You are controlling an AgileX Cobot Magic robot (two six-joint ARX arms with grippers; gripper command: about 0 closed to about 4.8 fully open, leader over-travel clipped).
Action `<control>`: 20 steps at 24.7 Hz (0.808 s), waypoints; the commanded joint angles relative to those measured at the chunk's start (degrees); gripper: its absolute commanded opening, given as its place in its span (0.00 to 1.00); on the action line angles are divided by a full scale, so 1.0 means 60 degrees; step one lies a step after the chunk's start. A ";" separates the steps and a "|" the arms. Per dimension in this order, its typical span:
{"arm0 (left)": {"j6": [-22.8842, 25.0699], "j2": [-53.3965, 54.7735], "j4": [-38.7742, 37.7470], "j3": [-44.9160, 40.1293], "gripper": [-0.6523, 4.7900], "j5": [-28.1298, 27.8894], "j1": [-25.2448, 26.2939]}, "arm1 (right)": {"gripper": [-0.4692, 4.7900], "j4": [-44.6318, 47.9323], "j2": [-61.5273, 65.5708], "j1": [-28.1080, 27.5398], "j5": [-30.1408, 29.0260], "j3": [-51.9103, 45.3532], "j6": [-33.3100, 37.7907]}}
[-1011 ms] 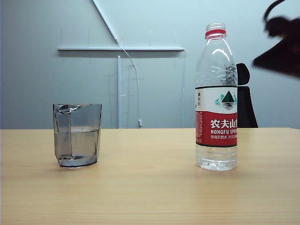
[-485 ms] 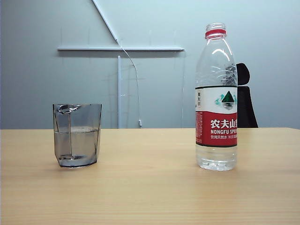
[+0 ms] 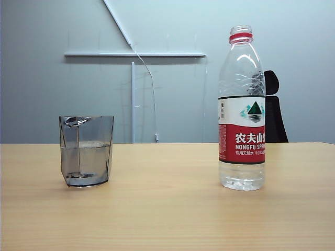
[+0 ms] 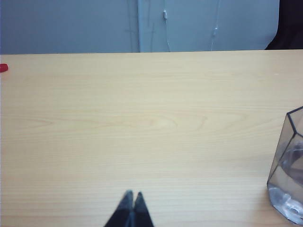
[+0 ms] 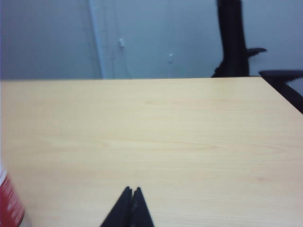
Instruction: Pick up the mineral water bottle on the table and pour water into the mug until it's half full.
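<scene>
Behind the far edge of the desk stands a black office chair, its tall back and one armrest also showing in the right wrist view against a pale grey wall. On that wall a thin white bar runs level, a slanting white strip comes down to it from above, an upright white strip drops below it, and a thin cable hangs beside that upright strip, ending in a small plug. In the left wrist view a small red object lies at the picture's edge, cut off so that its kind cannot be told.
</scene>
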 commanded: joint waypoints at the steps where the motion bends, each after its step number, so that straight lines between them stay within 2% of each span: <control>1: -0.0029 0.0015 0.0124 0.0025 0.12 0.0025 0.0011 | 0.07 0.0073 -0.0015 0.0018 -0.0240 -0.0040 -0.0437; 20: -0.0029 0.0015 0.0124 0.0025 0.12 0.0029 0.0015 | 0.07 -0.0350 -0.0015 -0.1373 -0.0481 -0.0040 -0.0550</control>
